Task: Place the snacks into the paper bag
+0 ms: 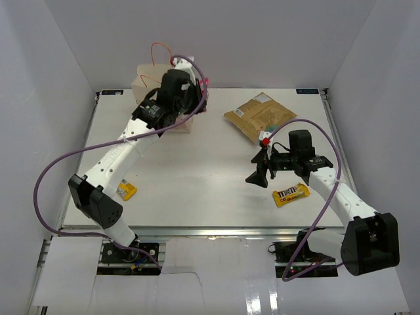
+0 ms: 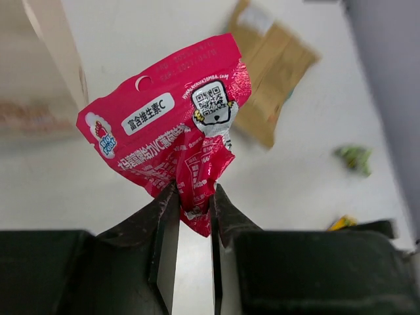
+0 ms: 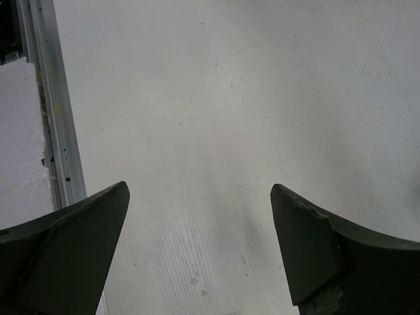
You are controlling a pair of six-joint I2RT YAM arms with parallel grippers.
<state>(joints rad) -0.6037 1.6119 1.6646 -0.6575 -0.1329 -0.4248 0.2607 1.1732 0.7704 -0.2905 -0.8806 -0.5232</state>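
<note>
The left jaws are closed tight on the lower corner of the pink packet [image 2: 174, 125] and hold it in the air close by the paper bag [image 1: 146, 80], at the far left of the tabletop [image 1: 197, 190]. To do this step well, I think the arm should carry the packet fully over the bag mouth, lower it a little, and only then let go. The packet is wider than the pinch and may catch the rim, and the light bag can tip. The right jaws stand wide open with nothing in them, well above bare tabletop between the tan pouch [image 1: 259, 115] and the M&M's packet [image 1: 291, 194]. The middle offers free room.
</note>
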